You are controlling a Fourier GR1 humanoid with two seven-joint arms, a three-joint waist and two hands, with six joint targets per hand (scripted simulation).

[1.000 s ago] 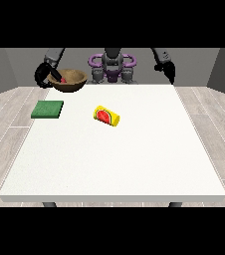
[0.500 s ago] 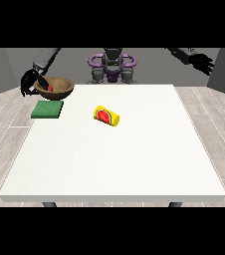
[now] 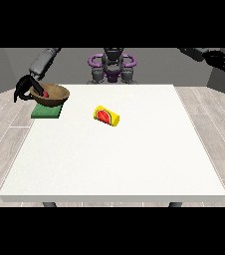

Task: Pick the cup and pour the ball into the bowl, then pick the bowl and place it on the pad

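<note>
The big white table (image 3: 114, 149) fills the view, and the robot (image 3: 112, 64) stands small behind its far edge, both arms out wide. Over at the view's left the green pad (image 3: 47, 111) lies flat near the table's left edge, and right above it sits the brown bowl (image 3: 52, 94), its base on or just over the pad; whether the two touch cannot be told from here. The hand at the view's left (image 3: 25, 88) is at the bowl's outer rim, its dark fingers (image 3: 36, 89) curled round that rim, thumb side hard to make out. Just inside the bowl, right beside those fingers, there is a small red ball (image 3: 46, 93).

Well away from that hand, toward the table's middle, the yellow cup (image 3: 106, 116) lies on its side, its red print facing the camera, nothing touching it.

Up at the view's right, the other hand (image 3: 218, 59) hangs in the air beyond the table's corner, well apart from everything, its fingers straight and spread, holding nothing.
</note>
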